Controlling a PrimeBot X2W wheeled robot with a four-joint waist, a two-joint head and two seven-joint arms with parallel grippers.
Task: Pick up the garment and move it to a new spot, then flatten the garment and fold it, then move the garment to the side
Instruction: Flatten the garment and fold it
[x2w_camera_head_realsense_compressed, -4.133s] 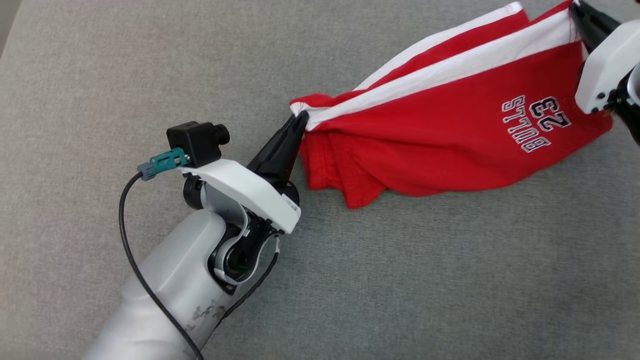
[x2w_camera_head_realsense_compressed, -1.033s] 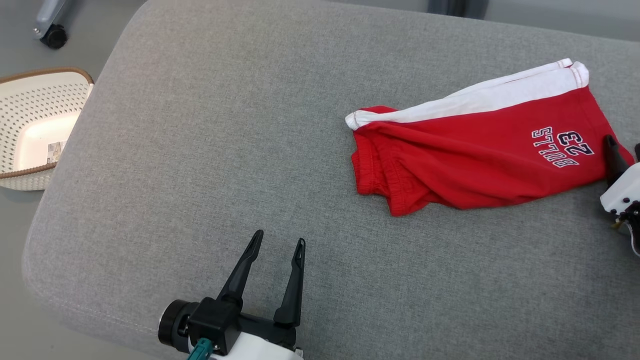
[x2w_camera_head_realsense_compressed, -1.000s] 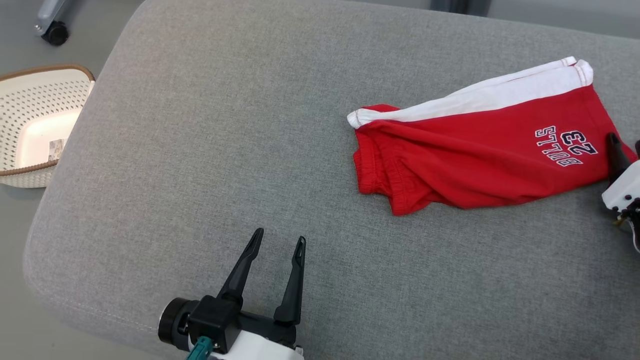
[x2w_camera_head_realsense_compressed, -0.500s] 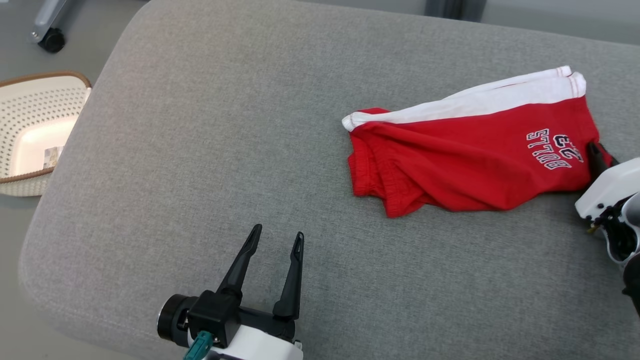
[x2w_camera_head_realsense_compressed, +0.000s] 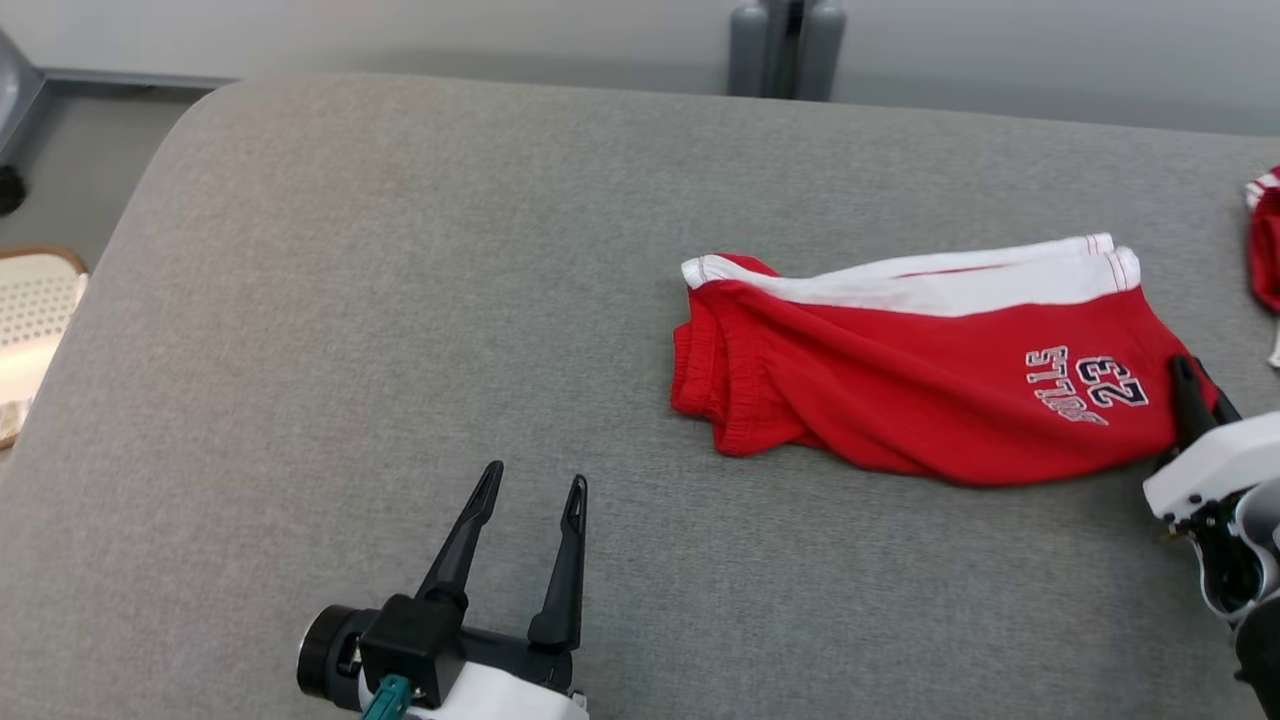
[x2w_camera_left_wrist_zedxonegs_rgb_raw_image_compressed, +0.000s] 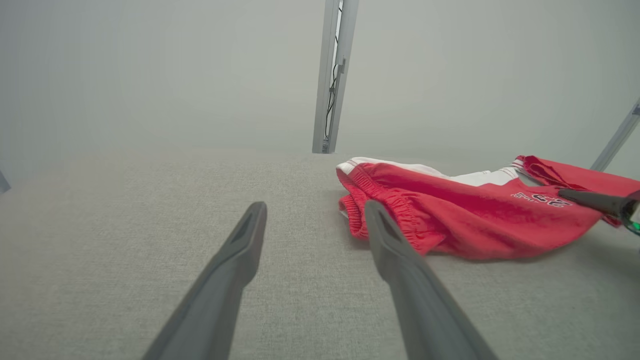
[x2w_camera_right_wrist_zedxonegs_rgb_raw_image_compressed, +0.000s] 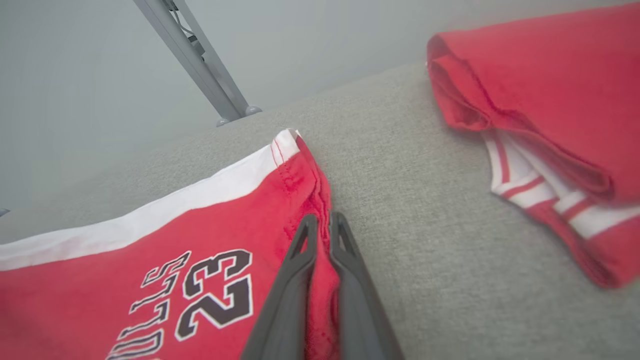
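Observation:
The garment (x2w_camera_head_realsense_compressed: 900, 390) is a pair of red shorts with a white side stripe and a "BULLS 23" print. It lies folded on the grey cushion (x2w_camera_head_realsense_compressed: 400, 300), right of centre in the head view. My right gripper (x2w_camera_head_realsense_compressed: 1186, 368) is at its right hem, shut on the red edge; the right wrist view shows fabric pinched between the two fingers (x2w_camera_right_wrist_zedxonegs_rgb_raw_image_compressed: 323, 216) beside the print on the garment (x2w_camera_right_wrist_zedxonegs_rgb_raw_image_compressed: 150, 260). My left gripper (x2w_camera_head_realsense_compressed: 535, 475) stands open over bare cushion, well short of the waistband end. In the left wrist view the garment (x2w_camera_left_wrist_zedxonegs_rgb_raw_image_compressed: 450, 215) lies ahead and right of the left gripper (x2w_camera_left_wrist_zedxonegs_rgb_raw_image_compressed: 315, 206).
A second red and white garment (x2w_camera_head_realsense_compressed: 1265, 240) lies at the cushion's far right edge, close to my right gripper, and appears as a red and white garment (x2w_camera_right_wrist_zedxonegs_rgb_raw_image_compressed: 550, 100) in the right wrist view. A perforated basket (x2w_camera_head_realsense_compressed: 30, 320) sits on the floor at the left. A grey post (x2w_camera_head_realsense_compressed: 785, 45) stands behind the cushion.
The right gripper has shut on the shorts' right hem. The head camera has tilted up, shifting the whole picture down. Earlier both grippers held the shorts stretched; the left now stands open and apart.

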